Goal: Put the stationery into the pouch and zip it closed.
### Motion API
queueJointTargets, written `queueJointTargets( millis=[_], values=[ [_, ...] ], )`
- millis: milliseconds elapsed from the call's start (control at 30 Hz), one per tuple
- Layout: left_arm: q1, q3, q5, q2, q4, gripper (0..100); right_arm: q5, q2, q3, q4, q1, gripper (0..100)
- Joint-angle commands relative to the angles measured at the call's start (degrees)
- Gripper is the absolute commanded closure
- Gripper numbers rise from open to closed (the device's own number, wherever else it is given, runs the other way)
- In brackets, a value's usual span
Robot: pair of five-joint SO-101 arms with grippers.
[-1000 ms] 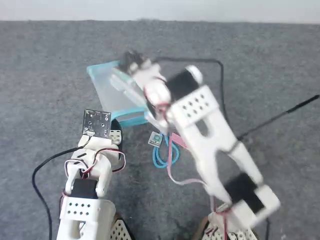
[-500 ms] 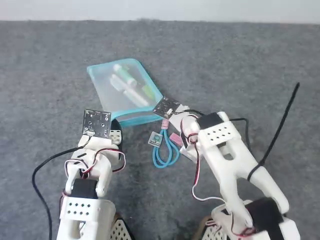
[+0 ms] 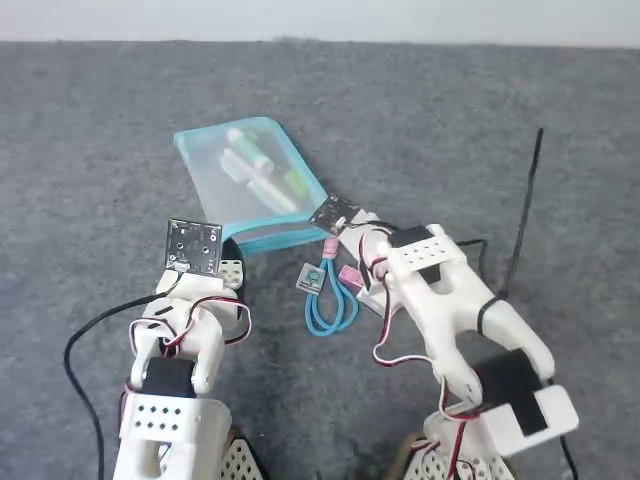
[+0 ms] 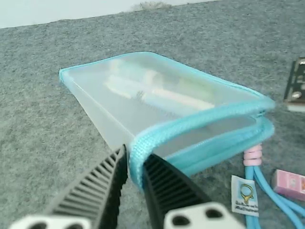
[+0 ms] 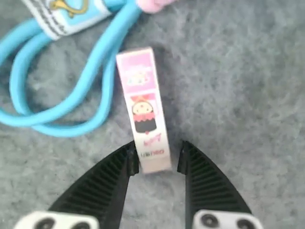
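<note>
The right pincer (image 5: 156, 153) is straddling one end of the pink eraser (image 5: 143, 114), its jaws not yet clenched. The left pincer (image 4: 135, 164) is pinching the rim of the teal pouch (image 4: 157, 95). An off-centre squeeze may be twisting the eraser into the blue cord loop (image 5: 62, 109) beside it. Pens (image 3: 262, 170) are lying inside the pouch.

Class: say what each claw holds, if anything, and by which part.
Left claw pinches the pouch by its blue zipper edge. Right claw straddles one end of the pink eraser, a gap showing; not gripped yet.
</note>
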Motion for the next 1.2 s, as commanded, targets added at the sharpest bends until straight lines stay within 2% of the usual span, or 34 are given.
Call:
queueJointTargets(
  millis=[0,167,600,867,1167],
  values=[
    [0.09,-2.68,0.88,0.79,-0.97,99,0.97,-0.48,-0.35,-1.19,0.84,86.7],
    [0.00,-2.68,0.88,0.79,-0.97,99,0.88,-0.66,-0.35,-0.75,0.92,99.4],
    [-0.26,-2.68,0.88,0.79,-0.97,99,-11.60,-16.92,0.53,6.55,7.52,99.1],
    [-0.26,-2.59,0.88,0.79,-0.97,99,-12.04,-18.95,5.27,2.42,7.60,99.1],
    [0.09,-2.59,0.88,0.79,-1.05,99,-12.04,-19.12,5.36,2.51,7.69,99.1]
  ],
)
